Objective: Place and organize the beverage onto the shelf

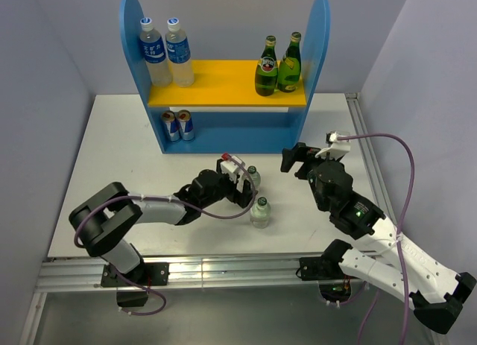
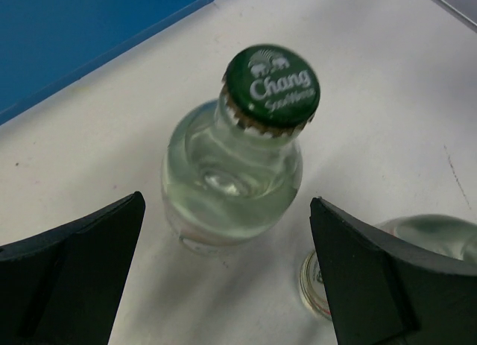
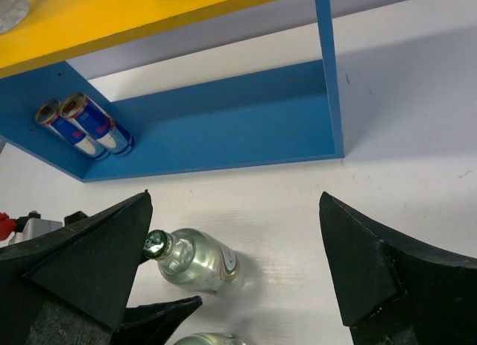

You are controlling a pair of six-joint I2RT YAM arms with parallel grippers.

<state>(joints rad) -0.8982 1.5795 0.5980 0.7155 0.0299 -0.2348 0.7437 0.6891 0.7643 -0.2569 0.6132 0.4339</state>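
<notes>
The shelf [image 1: 223, 84] stands at the back; its yellow board holds two water bottles [image 1: 165, 53] on the left and two green bottles [image 1: 278, 64] on the right, and two cans [image 1: 178, 126] stand on its blue base. Two clear green-capped soda bottles stand on the table: one [image 1: 253, 176] at my left gripper, another [image 1: 259, 211] just nearer. My left gripper [image 1: 248, 182] is open, its jaws either side of the first bottle [image 2: 232, 173] without touching it. My right gripper [image 1: 297, 160] is open and empty, right of the bottles, facing the shelf [image 3: 223, 129].
In the left wrist view the second bottle [image 2: 425, 237] sits just behind the right finger. The right wrist view shows the cans [image 3: 86, 125] at the base's left and the first bottle [image 3: 195, 259] on the white table [image 3: 417, 136]. A metal rail [image 1: 223, 272] runs along the near edge.
</notes>
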